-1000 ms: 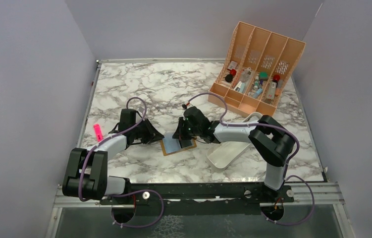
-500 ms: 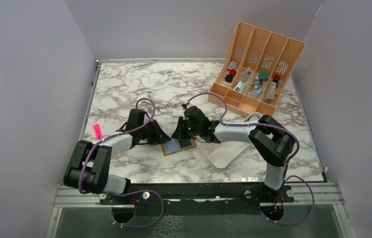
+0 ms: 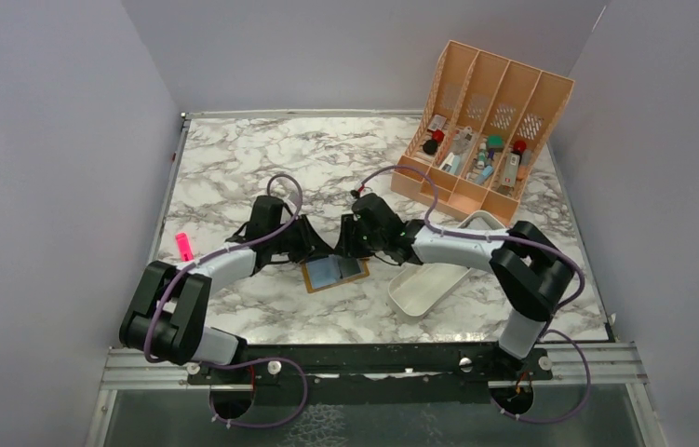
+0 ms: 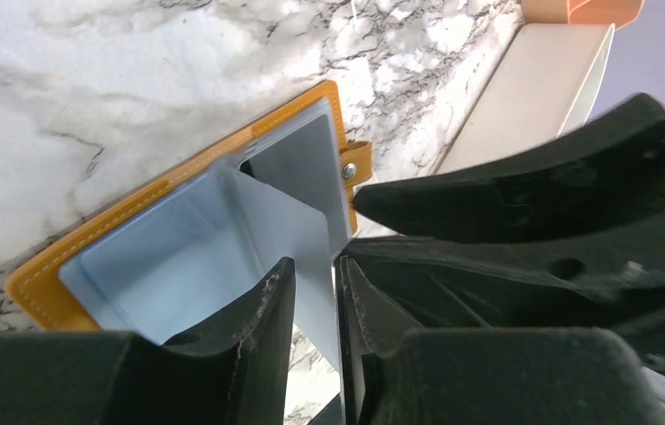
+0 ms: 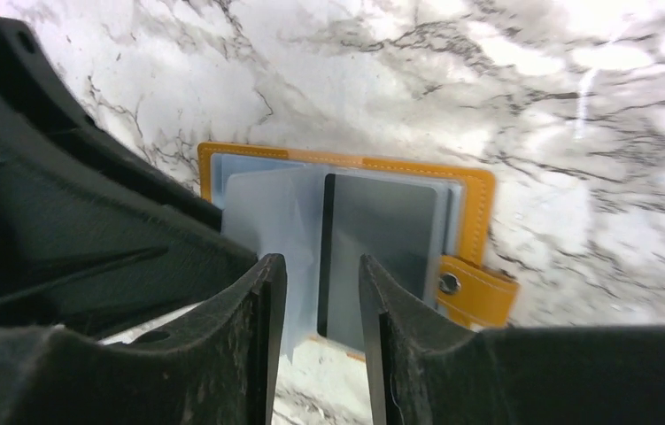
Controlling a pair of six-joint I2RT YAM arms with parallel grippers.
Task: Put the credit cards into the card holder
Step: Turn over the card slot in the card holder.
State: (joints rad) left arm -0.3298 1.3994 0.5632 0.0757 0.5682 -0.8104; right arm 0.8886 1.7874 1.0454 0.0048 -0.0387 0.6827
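Observation:
The card holder (image 3: 334,273) lies open on the marble, mustard-orange rim (image 4: 54,274) (image 5: 479,190) around pale inner pockets, its snap strap (image 5: 475,292) sticking out. A pale blue-grey pocket leaf stands tilted up from the fold. It runs between the jaws of my left gripper (image 3: 319,251) (image 4: 315,270), lying against one finger with a narrow gap to the other. A darker grey card (image 5: 382,239) lies flat in the other half. My right gripper (image 3: 353,250) (image 5: 320,266) hovers open and empty over the holder's edge, close beside the left gripper.
A white oblong tray (image 3: 434,275) (image 4: 532,88) lies just right of the holder. A peach slotted organiser (image 3: 490,130) with small items stands at the back right. A pink item (image 3: 183,247) lies near the left edge. My two grippers nearly touch.
My left arm has moved right until its gripper reaches the holder's middle. My right gripper has drawn back a little from over the holder, uncovering more of it.

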